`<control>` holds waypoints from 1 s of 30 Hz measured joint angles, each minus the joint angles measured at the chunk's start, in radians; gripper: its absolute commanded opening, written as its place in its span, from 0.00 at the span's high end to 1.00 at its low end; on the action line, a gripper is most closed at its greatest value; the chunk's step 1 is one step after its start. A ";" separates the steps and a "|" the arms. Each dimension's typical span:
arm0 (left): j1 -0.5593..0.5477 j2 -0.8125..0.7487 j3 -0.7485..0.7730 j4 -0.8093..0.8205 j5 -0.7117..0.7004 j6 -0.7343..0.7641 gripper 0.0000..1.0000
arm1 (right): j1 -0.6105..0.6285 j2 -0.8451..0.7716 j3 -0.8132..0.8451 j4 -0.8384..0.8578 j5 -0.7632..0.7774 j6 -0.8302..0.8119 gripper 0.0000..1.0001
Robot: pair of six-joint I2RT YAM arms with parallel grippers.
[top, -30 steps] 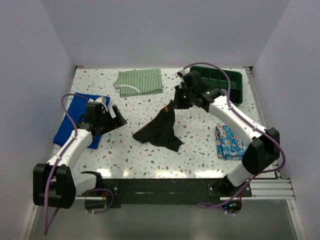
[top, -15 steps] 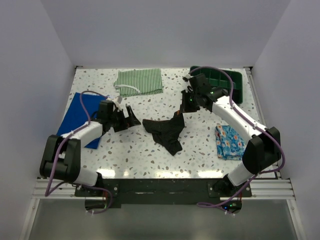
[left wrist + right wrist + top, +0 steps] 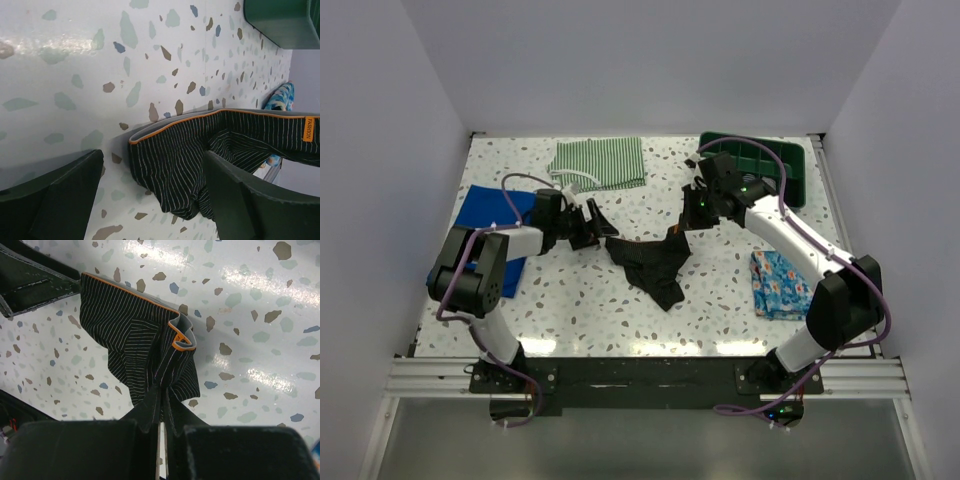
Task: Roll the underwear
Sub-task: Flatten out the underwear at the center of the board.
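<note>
My right fingers point(image 3: 182, 422) pinch the underwear point(image 3: 650, 265), mid-worktop point(image 3: 720, 300). My left fingers point(image 3: 65, 200) are spread around its other corner (not gripping yet). If I close too soon, I'll miss and it may bunch.

Single legible marking: "FASHION", dark capitals running vertically on small orange tag point(image 3: 311, 129) at waistband of black pinstriped underwear point(image 3: 170, 165). Readable in left wrist view only; too small to read from overhead.
</note>
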 measured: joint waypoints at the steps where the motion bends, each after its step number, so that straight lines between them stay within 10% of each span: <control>1: -0.003 0.012 0.004 0.013 0.010 -0.008 0.19 | 0.000 0.000 -0.001 0.001 0.000 0.000 0.98; 10: -0.040 0.070 0.035 0.032 0.020 -0.017 0.48 | 0.000 -0.001 -0.002 0.001 0.002 0.000 0.97; 17: -0.047 0.077 0.036 0.009 0.019 -0.010 1.00 | -0.004 -0.002 -0.002 0.000 0.002 -0.002 0.97; 30: -0.048 -0.332 0.202 -0.289 -0.094 0.107 1.00 | -0.017 -0.220 0.018 -0.060 0.035 -0.085 0.95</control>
